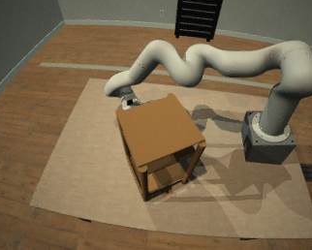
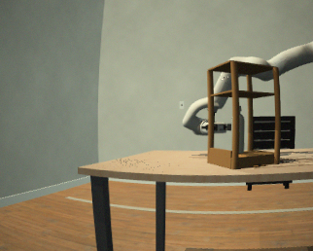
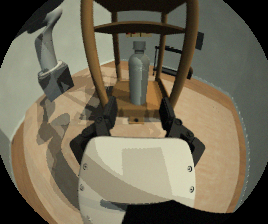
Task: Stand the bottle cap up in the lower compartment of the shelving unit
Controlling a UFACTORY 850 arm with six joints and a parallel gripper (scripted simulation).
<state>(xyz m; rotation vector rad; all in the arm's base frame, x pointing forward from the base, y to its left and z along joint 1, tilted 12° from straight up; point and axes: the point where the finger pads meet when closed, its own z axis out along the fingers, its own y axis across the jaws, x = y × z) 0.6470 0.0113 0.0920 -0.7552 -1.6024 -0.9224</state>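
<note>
One wooden shelf (image 2: 234, 124) is standing on the table (image 2: 150, 165), and the bottle is standing inside it on its low base, between its posts. One dark rack (image 1: 200, 9) is standing far back by the wall. There is one grey bottle, one arm (image 1: 222, 60) and one pincer. In the wrist view the bottle is standing upright, cap up, straight ahead of the pincer but well apart from it, seen through the shelf's posts. The pincer's fingers are standing wide and holding nothing.
</note>
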